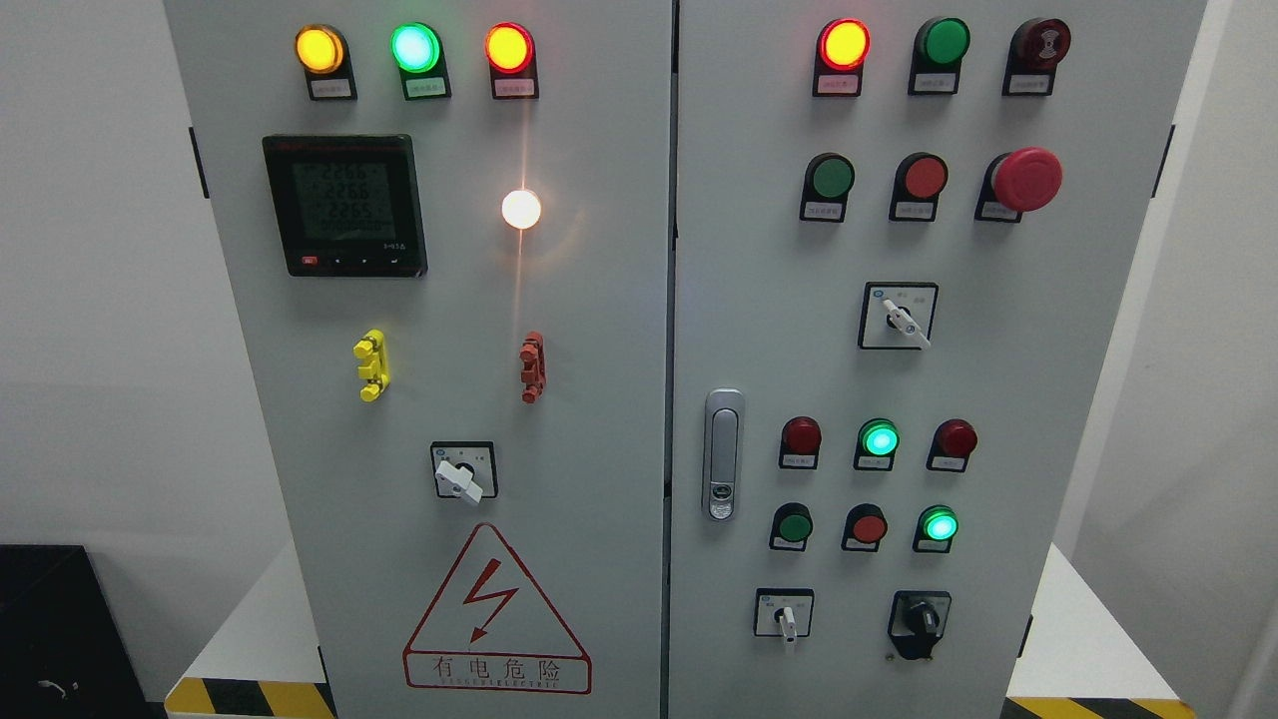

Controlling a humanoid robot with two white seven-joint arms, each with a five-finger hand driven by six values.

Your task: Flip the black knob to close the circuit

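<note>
Black knob (920, 617) sits low on the right door of a grey electrical cabinet (599, 300), at the far right of the bottom row, its grip standing roughly upright. Just left of it, in the same row, is a small white-handled selector switch (785, 614); above the knob glows a lit green lamp (938, 525), beside a red button (867, 527) and a dark green one (794, 526). To the knob's right the door runs bare to its edge, and below it is bare panel down to the picture's lower border, so the open room lies on those two sides. Neither robot hand shows, so their fingers cannot be told. A door latch (722, 454) stands by the seam between the two doors. On the left door are a dark meter display (344, 205), a bright white lamp (520, 209) and a red-bordered lightning warning triangle (496, 609). The cabinet rests on a white base with yellow-black hazard striping (250, 697), against pale walls.
</note>
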